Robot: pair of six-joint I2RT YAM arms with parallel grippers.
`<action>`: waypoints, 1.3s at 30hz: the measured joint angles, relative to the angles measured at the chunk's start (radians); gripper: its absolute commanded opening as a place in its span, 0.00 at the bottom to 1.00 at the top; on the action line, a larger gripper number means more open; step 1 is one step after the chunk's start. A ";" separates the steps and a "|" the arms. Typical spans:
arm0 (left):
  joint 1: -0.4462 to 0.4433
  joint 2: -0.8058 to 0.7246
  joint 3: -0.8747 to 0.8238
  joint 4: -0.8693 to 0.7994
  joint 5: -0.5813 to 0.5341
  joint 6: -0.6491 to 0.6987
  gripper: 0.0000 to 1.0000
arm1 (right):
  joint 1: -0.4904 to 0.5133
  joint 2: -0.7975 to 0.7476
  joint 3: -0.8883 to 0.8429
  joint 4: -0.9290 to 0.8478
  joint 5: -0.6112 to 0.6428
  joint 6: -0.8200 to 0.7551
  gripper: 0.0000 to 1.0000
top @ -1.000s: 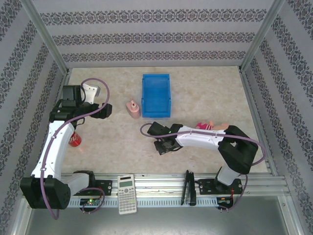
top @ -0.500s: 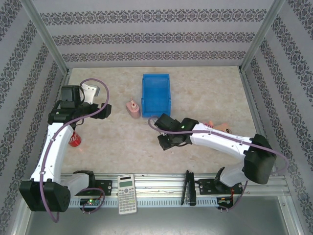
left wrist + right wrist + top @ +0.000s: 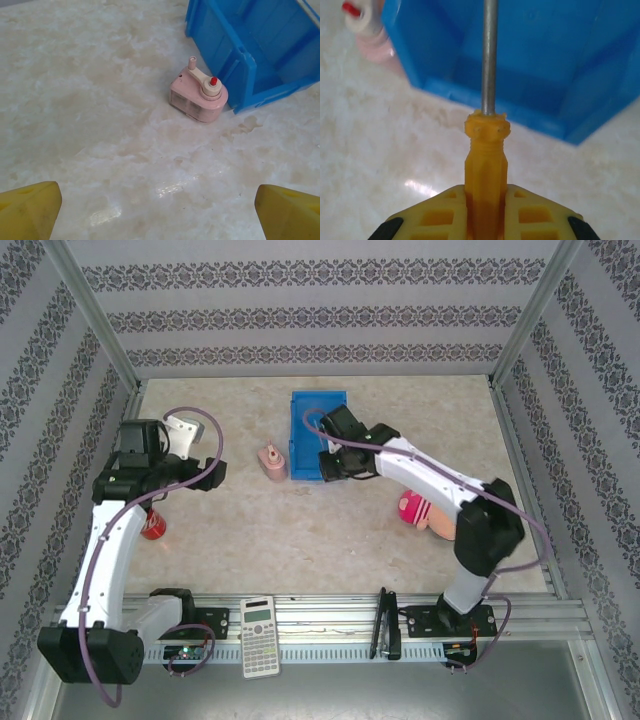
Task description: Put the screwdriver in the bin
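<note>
right gripper (image 3: 485, 202) was clamped tight on the orange handle of the screwdriver (image 3: 486, 150), whose thin shaft ran out across the bin's near rim, over the open inside of the bin (image 3: 555, 65). the handle sat just short of that rim, above bare table (image 3: 380, 150). the pink pencil sharpener (image 3: 199, 94) stood just beside the bin's left wall, by its near corner. left gripper (image 3: 159, 212) hung well left of the bin, fingers spread wide apart, with open marble between it and the sharpener.
</note>
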 measured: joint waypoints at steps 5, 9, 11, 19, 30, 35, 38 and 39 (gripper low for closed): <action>0.000 -0.047 0.000 -0.011 0.002 0.014 0.99 | -0.041 0.167 0.158 0.014 0.000 -0.014 0.16; 0.000 -0.056 0.000 -0.022 0.005 0.021 0.99 | -0.055 0.285 0.281 0.018 -0.003 -0.014 0.16; -0.001 -0.056 0.000 -0.026 0.008 0.021 0.99 | -0.057 0.327 0.317 0.021 -0.004 -0.014 0.16; -0.006 -0.066 0.000 -0.037 0.022 0.022 0.99 | -0.062 0.435 0.364 0.019 -0.005 -0.014 0.16; -0.006 -0.069 0.000 -0.050 0.023 0.024 0.99 | -0.069 0.503 0.416 0.016 -0.009 -0.013 0.17; -0.006 -0.069 0.000 -0.052 0.026 0.024 0.99 | -0.068 0.547 0.448 0.014 -0.020 -0.013 0.18; -0.006 -0.069 0.000 -0.053 0.027 0.024 0.99 | -0.068 0.565 0.454 0.013 -0.024 -0.011 0.19; -0.006 -0.069 0.000 -0.053 0.029 0.024 0.99 | -0.069 0.569 0.454 0.013 -0.027 -0.010 0.19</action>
